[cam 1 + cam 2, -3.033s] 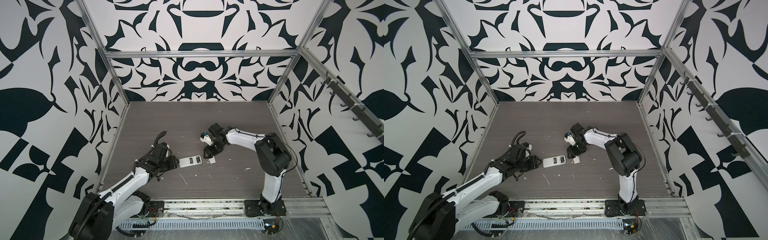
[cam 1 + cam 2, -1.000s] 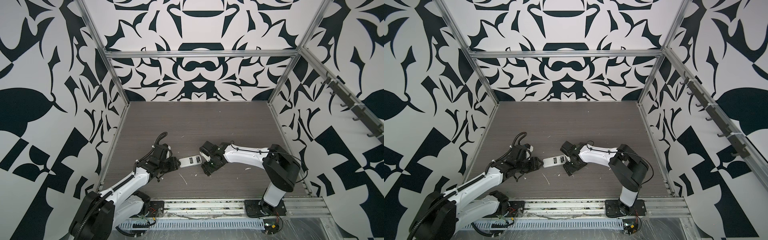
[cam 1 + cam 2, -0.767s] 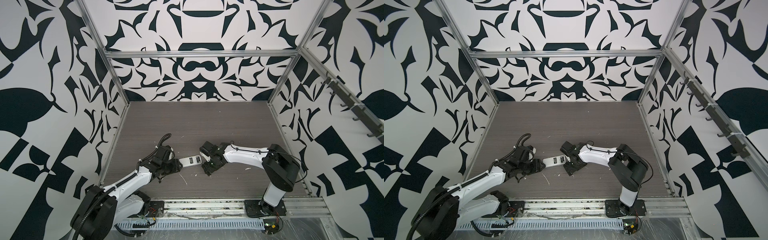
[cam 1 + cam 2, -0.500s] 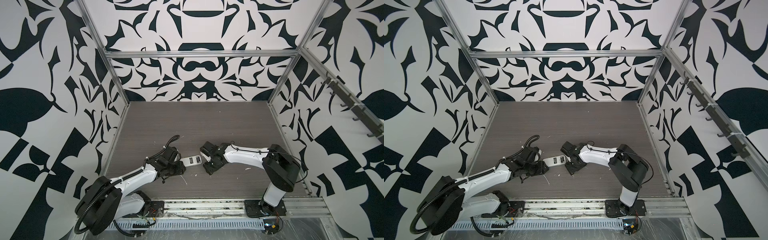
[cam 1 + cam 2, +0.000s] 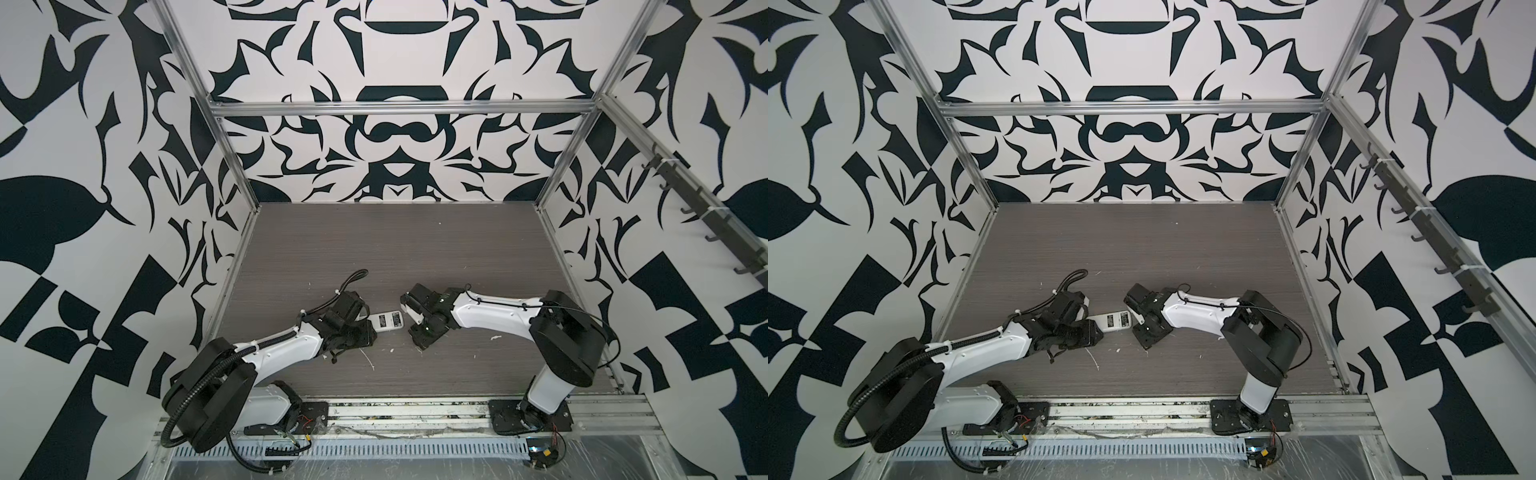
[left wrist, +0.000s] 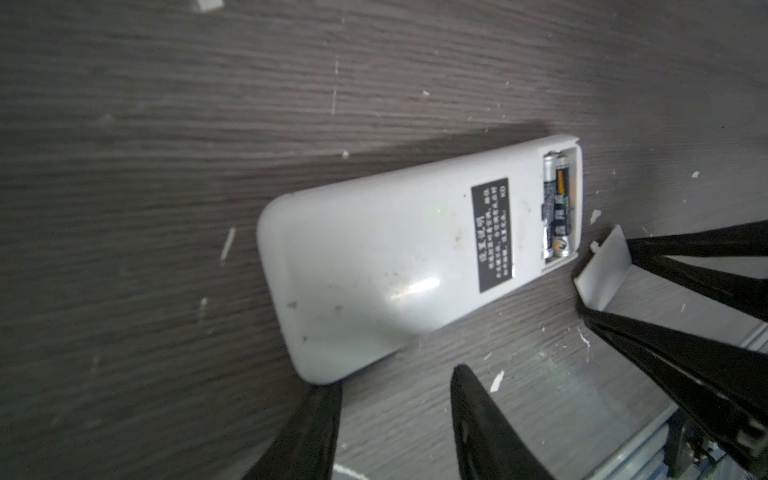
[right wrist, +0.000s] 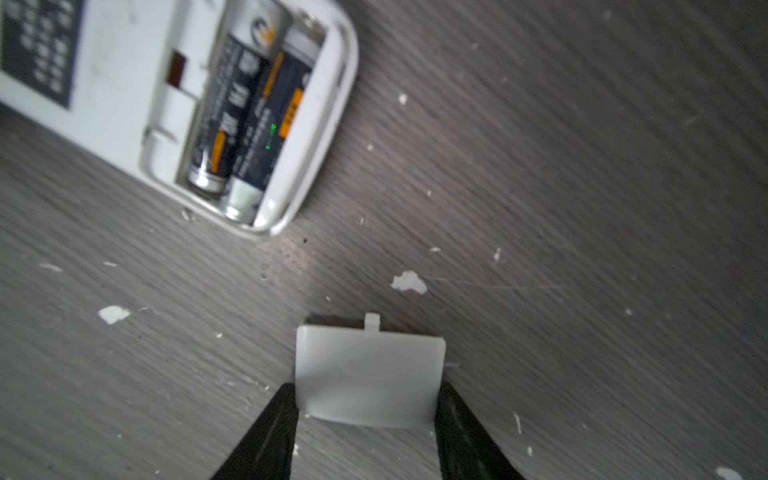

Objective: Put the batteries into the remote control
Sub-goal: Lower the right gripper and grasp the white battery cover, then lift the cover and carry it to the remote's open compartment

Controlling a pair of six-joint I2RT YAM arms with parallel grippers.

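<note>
- Left gripper: jaws apart, empty, at 8 o'clock of the remote control in a top view.
- The remote control lies label-up; both batteries sit in its open compartment.
- Right gripper, at its 4 o'clock, clamps the battery cover.

Dark grey table, wood grain. Carries remote, flat with white back up, near front middle. Carries also many small white flecks scattered around it.
</note>
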